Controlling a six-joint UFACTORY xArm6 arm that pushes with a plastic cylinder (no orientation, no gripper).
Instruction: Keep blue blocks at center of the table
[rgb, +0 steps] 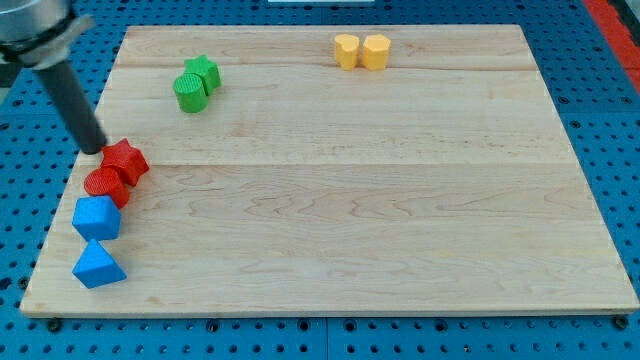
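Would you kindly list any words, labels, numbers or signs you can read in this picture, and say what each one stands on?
None: no readable text appears anywhere.
The wooden board is bare wood grain.
The blue blocks, red blocks, green blocks and yellow blocks carry no markings.
My tip, beside the red star, is unmarked.

lab: blue pegboard (600, 120) bench
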